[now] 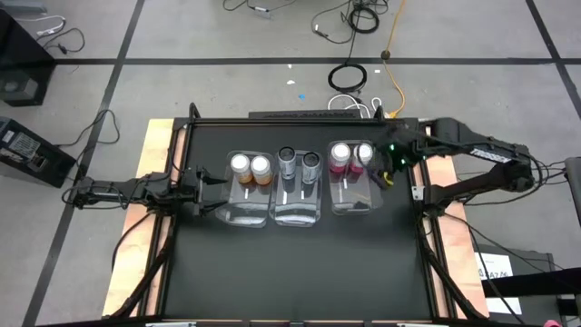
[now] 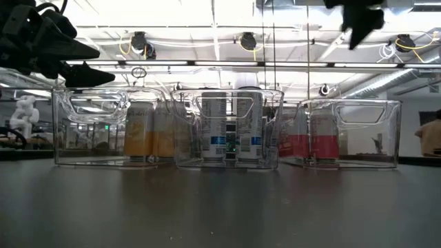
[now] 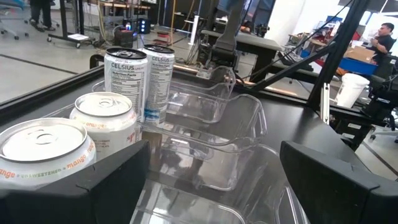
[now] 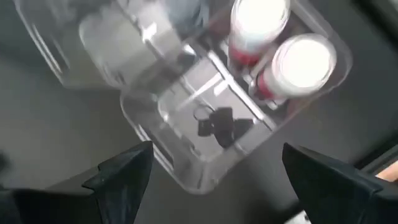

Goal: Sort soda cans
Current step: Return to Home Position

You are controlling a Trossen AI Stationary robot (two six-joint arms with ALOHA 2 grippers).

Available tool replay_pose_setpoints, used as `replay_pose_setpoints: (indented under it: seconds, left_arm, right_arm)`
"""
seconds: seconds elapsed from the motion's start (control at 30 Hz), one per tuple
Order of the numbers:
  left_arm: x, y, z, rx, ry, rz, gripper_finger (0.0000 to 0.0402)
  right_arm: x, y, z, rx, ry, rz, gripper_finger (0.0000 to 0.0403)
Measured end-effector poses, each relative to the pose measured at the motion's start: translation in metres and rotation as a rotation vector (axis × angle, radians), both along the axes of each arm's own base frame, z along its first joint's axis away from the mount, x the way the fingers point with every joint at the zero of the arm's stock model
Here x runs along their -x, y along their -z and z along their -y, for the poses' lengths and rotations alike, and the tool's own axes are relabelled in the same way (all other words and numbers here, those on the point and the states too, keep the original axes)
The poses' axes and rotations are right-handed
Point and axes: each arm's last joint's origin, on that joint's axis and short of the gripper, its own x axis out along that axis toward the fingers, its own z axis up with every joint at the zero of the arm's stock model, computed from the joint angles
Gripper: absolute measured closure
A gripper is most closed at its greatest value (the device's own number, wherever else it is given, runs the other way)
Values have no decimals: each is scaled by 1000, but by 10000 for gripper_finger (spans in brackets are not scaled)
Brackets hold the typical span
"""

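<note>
As you look down from above, note three clear bins in row on black tabletop [image 1: 300, 272], two upright cans in each. Dark soda cans [image 1: 311, 162] in middle bin [image 1: 297, 218]. Orange soda cans [image 1: 240, 164] in bin [image 1: 245, 218] just left of middle bin. Pink soda cans [image 1: 341, 153] in bin [image 1: 356, 209] just right of it. Left end effector [image 1: 207, 186] hangs left of middle bin, beside orange bin's outer wall, fingers [image 3: 112, 177] apart, empty. Right end effector [image 1: 386, 173] hangs right of middle bin, over pink bin's outer edge, fingers [image 4: 124, 174] apart, empty.

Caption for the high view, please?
Soda cans paired by colour in three clear bins; left gripper and right gripper open.
</note>
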Motion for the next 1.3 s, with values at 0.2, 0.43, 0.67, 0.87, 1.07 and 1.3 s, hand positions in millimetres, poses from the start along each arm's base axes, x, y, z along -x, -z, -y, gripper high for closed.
replay_pose_setpoints:
  seconds: [0.2, 0.43, 0.67, 0.87, 1.07, 1.3]
  left_arm:
    - [0, 0, 0, 0, 0, 0, 33]
    - [0, 0, 0, 0, 0, 0, 33]
    - [0, 0, 0, 0, 0, 0, 33]
    - [0, 0, 0, 0, 0, 0, 33]
    - [0, 0, 0, 0, 0, 0, 33]
    - [0, 0, 0, 0, 0, 0, 33]
  right_arm:
    - [-2, 51, -21, 49, -162, 74, 53]
    - [-2, 118, -35, 111, -296, 340, 53]
    - [16, 169, -38, 171, -334, 598, 53]
    - [35, 199, -37, 231, -333, 841, 53]
    - [50, 221, -36, 259, -318, 996, 53]
    - [54, 218, -36, 314, -348, 1019, 53]
